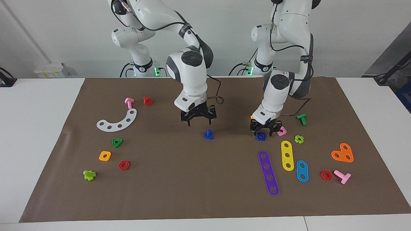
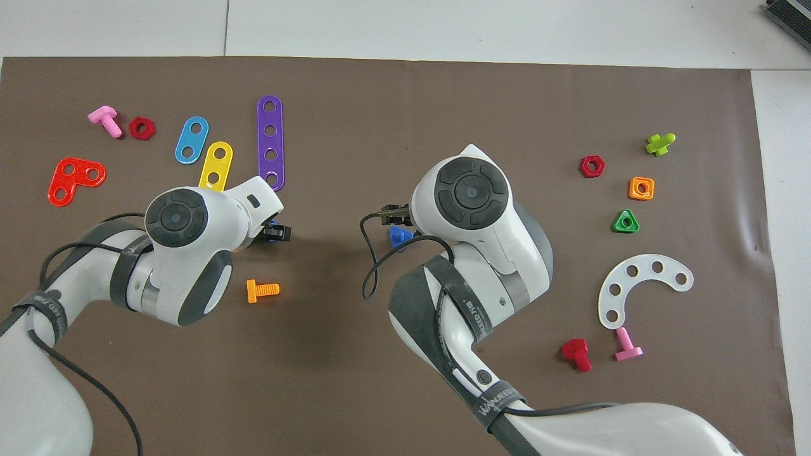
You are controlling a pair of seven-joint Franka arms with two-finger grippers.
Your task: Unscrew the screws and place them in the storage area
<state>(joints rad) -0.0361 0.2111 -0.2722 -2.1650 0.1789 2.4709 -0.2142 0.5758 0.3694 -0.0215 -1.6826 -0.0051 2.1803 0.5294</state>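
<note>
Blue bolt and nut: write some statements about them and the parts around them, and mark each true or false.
1. The right gripper holds the blue bolt. False: its fingers are open above the bolt, which stands on the mat.
2. The blue bolt and the blue square nut are apart. True.
3. The nut lies on the mat at the left gripper. True.
4. The white curved plate lies toward the left arm's end. False: toward the right arm's end.
5. The purple plate has four holes. True.
</note>
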